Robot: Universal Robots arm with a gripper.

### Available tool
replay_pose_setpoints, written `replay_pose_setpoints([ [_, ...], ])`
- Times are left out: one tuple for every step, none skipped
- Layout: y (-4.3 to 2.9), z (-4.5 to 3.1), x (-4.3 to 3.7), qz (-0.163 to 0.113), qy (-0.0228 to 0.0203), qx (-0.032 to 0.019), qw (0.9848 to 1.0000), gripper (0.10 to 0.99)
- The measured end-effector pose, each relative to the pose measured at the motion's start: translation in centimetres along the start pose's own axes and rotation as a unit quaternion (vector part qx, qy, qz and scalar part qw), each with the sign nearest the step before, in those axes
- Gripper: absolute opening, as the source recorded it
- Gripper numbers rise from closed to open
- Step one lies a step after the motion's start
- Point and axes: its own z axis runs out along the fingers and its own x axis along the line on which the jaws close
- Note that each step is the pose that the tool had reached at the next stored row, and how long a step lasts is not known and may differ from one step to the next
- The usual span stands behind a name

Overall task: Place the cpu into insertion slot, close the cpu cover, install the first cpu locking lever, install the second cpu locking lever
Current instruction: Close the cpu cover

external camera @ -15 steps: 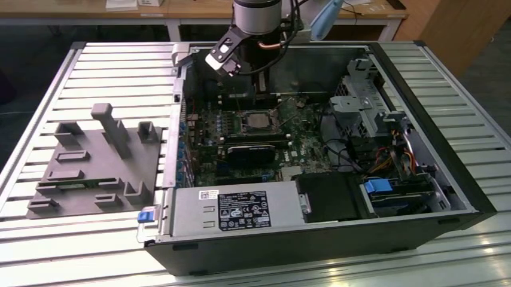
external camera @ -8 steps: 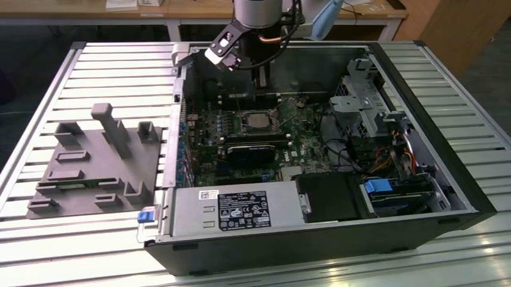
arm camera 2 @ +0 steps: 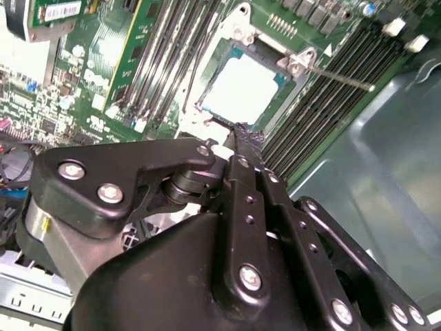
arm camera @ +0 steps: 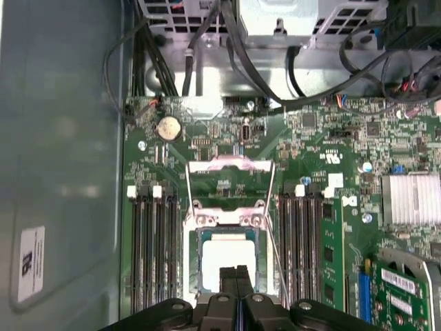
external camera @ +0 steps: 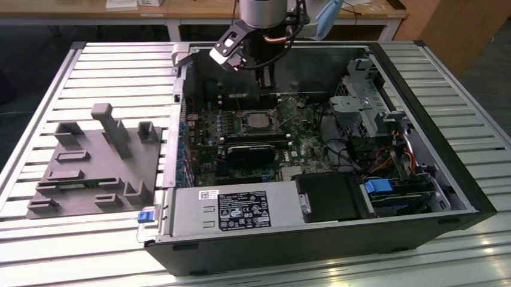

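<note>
The cpu (arm camera: pixel 226 256) lies flat in the insertion slot (arm camera: pixel 195 263) on the green board, its pale metal top showing in both wrist views (arm camera 2: pixel 241 88) and as a grey square in the exterior view (external camera: pixel 257 122). The cpu cover (arm camera: pixel 231 166) stands flipped open beyond the slot, with the board visible through its cut-out. A thin locking lever (arm camera 2: pixel 339 79) sticks out beside the slot, unlatched. My gripper (arm camera: pixel 236 274) hovers just above the near edge of the cpu, fingers shut together with nothing between them. In the exterior view the gripper (external camera: pixel 267 88) hangs inside the case behind the slot.
Long black memory slots (arm camera: pixel 155 248) flank the socket on both sides. An upright circuit board (external camera: pixel 249 153) sits just in front of it, and a power supply (external camera: pixel 231 209) fills the case front. Drive cage and cables (external camera: pixel 367 107) are on the exterior view's right, a grey fixture (external camera: pixel 96 161) on its left.
</note>
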Motion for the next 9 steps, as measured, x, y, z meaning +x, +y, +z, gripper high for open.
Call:
replay_pose_setpoints([
  [0.23,0.02,0.01,0.0,0.0,0.0,1.0,0.102],
  [0.44,0.04,0.01,0.0,0.0,0.0,1.0,0.102],
  [0.67,0.06,0.02,0.0,0.0,0.0,1.0,0.102],
  [0.89,0.08,0.03,0.0,0.0,0.0,1.0,0.102],
  [1.1,0.1,0.03,0.0,0.0,0.0,1.0,0.102],
  [1.33,0.12,0.04,0.0,0.0,0.0,1.0,0.102],
  [1.59,0.14,0.05,0.0,0.0,0.0,1.0,0.102],
  [1.82,0.16,0.06,0.0,0.0,0.0,1.0,0.102],
  [2.07,0.19,0.06,0.0,0.0,0.0,1.0,0.102],
])
